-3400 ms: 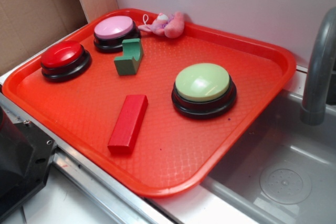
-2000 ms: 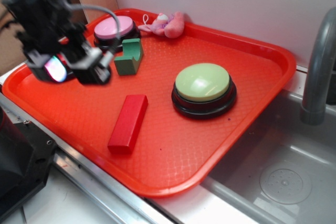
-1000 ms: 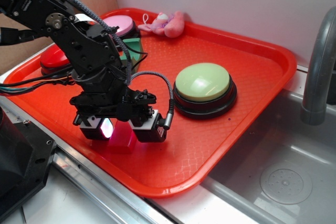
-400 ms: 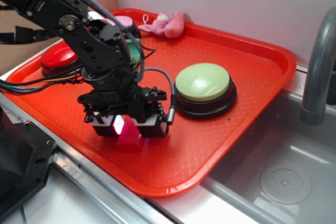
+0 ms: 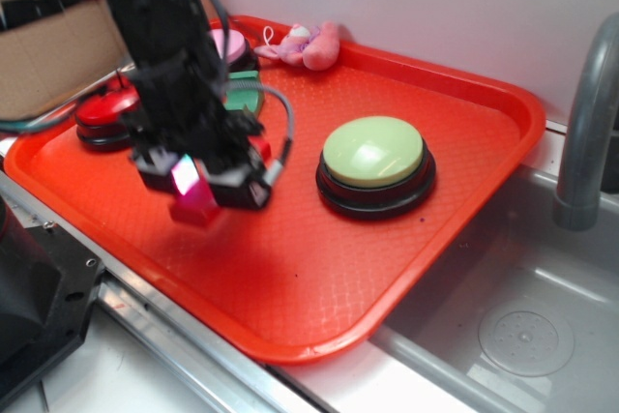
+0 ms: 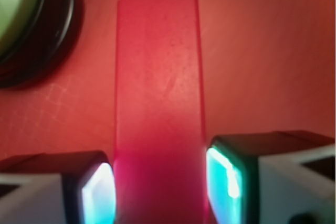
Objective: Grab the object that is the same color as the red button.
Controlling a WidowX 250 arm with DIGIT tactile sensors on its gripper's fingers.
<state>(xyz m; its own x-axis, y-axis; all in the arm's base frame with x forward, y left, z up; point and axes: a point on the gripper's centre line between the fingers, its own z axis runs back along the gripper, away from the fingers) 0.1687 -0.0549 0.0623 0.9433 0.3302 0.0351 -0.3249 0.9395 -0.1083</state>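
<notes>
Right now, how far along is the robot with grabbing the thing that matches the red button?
Done: the right object is picked; the pincer sits closed around the red block, a pad against each long side. In hand: the lift, since the block's end hangs below the pincer, seemingly off the tray. Left: little, just holding it securely. The red button stays partly hidden behind the arm.

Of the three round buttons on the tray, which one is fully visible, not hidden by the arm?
The green button, right of the arm. The red button and pink button are partly covered.
</notes>
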